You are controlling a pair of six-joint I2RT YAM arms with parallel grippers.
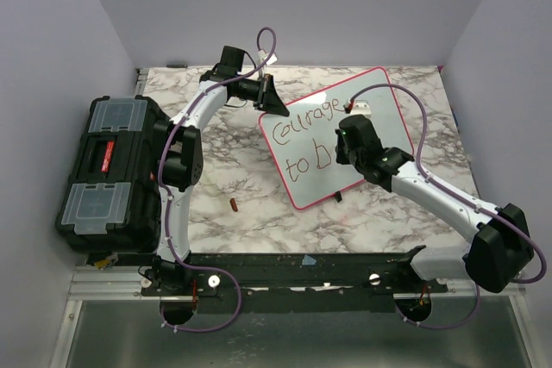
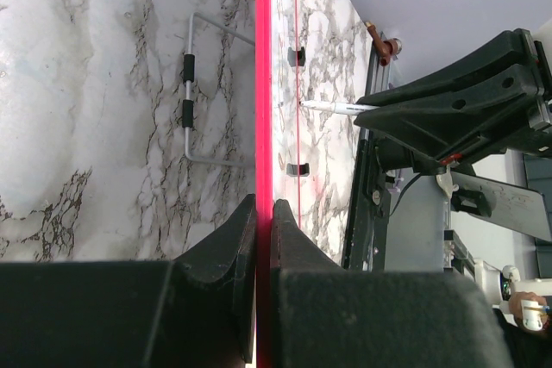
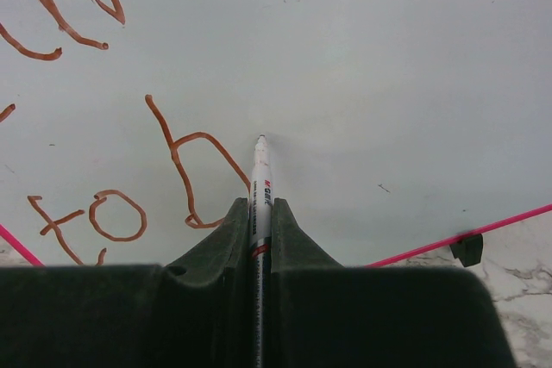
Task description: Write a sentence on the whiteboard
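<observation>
Both jaws shut; left arm [image 1: 198,115] arches to whiteboard [image 1: 390,123], right arm [image 1: 435,192] angles marker [image 3: 261,180].

Bright, even, diffuse light, shadows faint and soft. Whiteboard [image 3: 388,84] beyond the fingers [image 3: 226,247] is sharp, with mild sheen and no hard glare. Fingers dark, underexposed, slightly soft nearest the lens.

Item one: the flat glossy white whiteboard with a thin pink-red rim [image 1: 390,118] is carrying a handwritten brown-red marker sentence [image 1: 304,125] in two lines. I am reading "Courage" on the upper line and "to b" on the lower.

Item two: the slim white marker pen [image 3: 260,161] that my right gripper [image 3: 260,204] is clamping is showing red print along its barrel, too small to read.

Item three: the black plastic toolbox [image 1: 129,170] is bearing a red label [image 1: 107,154], which is illegible.
</observation>
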